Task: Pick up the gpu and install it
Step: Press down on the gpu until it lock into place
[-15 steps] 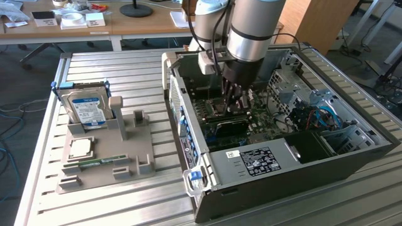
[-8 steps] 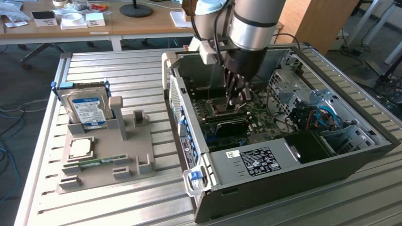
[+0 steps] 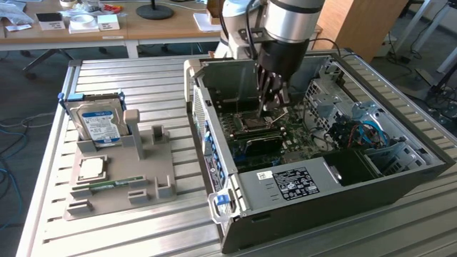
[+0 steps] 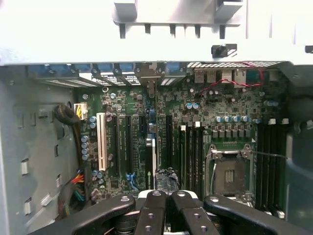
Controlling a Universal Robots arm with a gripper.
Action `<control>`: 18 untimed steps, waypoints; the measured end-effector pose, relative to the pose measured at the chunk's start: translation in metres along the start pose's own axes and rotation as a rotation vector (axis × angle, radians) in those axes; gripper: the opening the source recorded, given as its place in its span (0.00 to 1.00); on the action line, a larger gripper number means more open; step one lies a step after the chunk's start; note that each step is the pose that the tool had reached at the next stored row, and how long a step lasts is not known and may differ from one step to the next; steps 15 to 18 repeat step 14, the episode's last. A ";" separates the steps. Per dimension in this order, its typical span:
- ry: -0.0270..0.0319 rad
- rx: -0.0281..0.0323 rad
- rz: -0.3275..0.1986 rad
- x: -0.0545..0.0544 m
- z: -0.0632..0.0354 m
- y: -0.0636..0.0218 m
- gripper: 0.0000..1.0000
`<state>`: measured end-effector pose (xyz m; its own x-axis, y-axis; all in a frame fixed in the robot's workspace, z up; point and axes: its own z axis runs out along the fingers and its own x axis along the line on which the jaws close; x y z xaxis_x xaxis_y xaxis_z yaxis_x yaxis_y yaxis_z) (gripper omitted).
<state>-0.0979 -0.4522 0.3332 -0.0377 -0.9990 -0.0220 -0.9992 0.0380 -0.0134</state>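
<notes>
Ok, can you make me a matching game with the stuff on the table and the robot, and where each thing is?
Things:
1. blue-labelled hard drive
2. processor chip
3. memory stick
4. gripper

Places:
A. down inside the open computer case, over the motherboard
B. long, green and lying low on the grey holder
C. standing upright at the holder's far end
D. silver square lying flat on the holder

Pairs: 1-C, 2-D, 3-B, 4-A
</notes>
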 end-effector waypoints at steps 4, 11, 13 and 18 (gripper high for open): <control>0.0000 0.0000 0.000 0.000 -0.0079 -0.0001 0.11; 0.0000 0.0000 0.000 0.000 -0.0081 -0.0001 0.11; 0.0000 0.0000 0.000 0.000 -0.0082 -0.0001 0.11; 0.0000 0.0000 0.000 0.000 -0.0081 -0.0001 0.11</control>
